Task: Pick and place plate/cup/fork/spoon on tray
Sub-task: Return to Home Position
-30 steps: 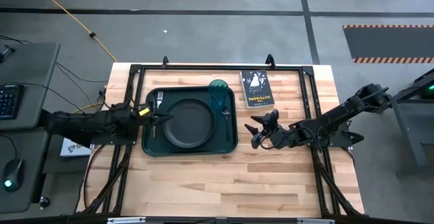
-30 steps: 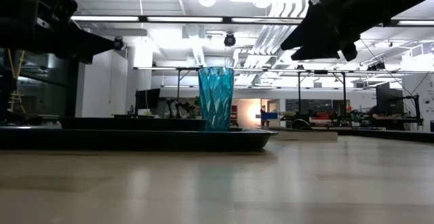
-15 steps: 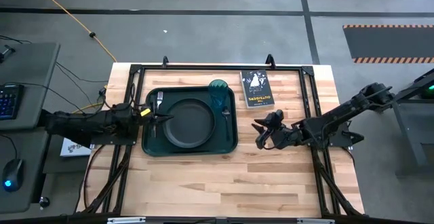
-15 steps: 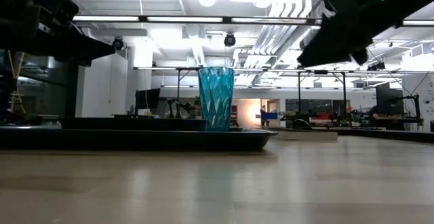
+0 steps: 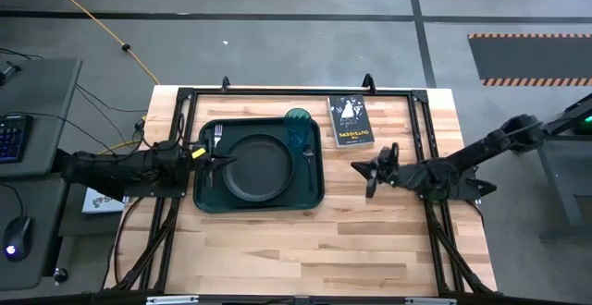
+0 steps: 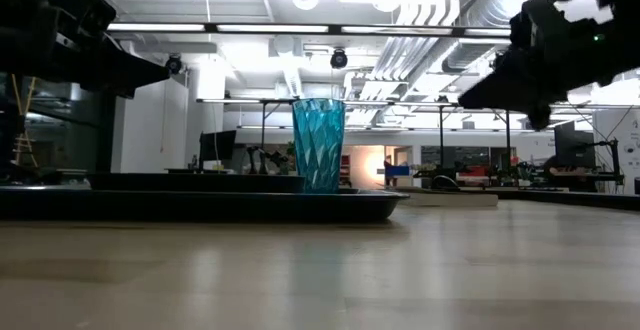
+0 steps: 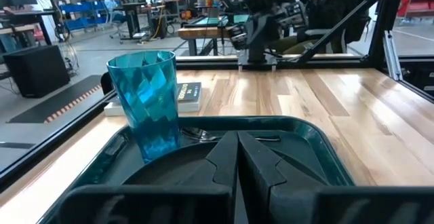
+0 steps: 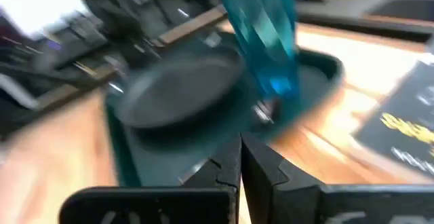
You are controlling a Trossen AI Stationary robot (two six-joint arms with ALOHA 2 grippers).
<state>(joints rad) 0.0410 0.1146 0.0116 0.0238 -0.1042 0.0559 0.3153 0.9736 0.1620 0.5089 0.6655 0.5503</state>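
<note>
In the high view, the right gripper (image 5: 375, 168) has drawn back toward the counter's (image 5: 277, 250) right edge during the last second. It now hangs over bare wood near the black book (image 5: 351, 122), well apart from the tray (image 5: 200, 197). The left gripper (image 5: 222, 162) has not shifted and hovers over the tray's left part, at the plate's (image 5: 264, 168) rim. The plate lies mid-tray, with the fork (image 5: 218, 139) along its left side and the spoon (image 5: 308, 157) on its right. The cup (image 5: 298, 125) stands upright in the tray corner nearest the book.

In the low view, the right arm (image 6: 540, 60) has slid further toward the right edge. The cup stands undisturbed.

In the left wrist view, that gripper's fingers (image 7: 224, 163) are together and empty above the plate.

In the right wrist view, its fingers (image 8: 261, 173) are also pressed together, holding nothing, with the tray lying ahead of them.

All four pieces appear placed, so what likely remains is for both arms to finish retreating, and the left has yet to start.
</note>
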